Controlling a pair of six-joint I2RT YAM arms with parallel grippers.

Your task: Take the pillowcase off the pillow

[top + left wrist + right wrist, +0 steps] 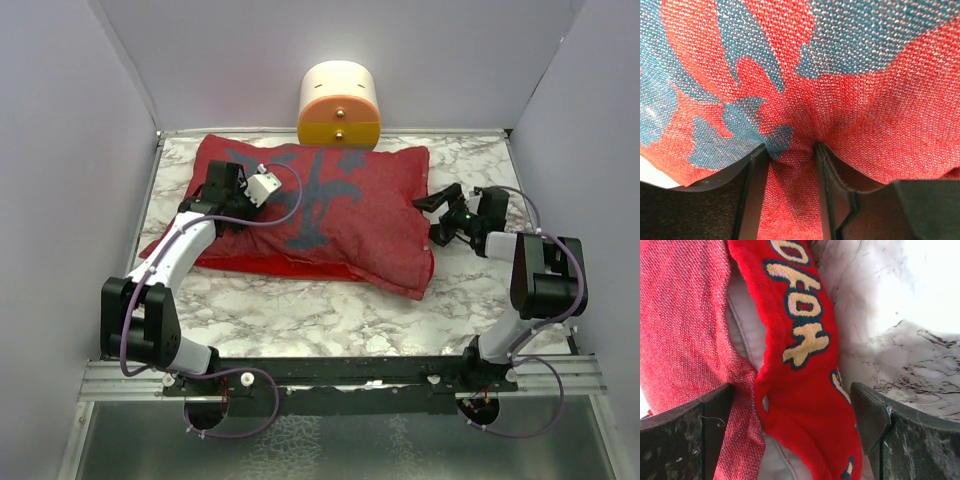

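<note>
Bright red pillowcase (330, 215) with a dark blue-grey pattern, lying plump across the far half of a marbled table (300, 310). Just behind it, at the far edge, a cream-and-orange cylinder (339, 105). Left fingers (754, 195) pressed onto the left part of the pillowcase, clenched on a raised fold of its woven red cloth. Right fingers (690, 440) released and spread wide at the right end, one on either side of a bright plush hem bearing yellow characters. White pillow (747, 335) showing in the gap of that open end, otherwise hidden inside the cover.
</note>
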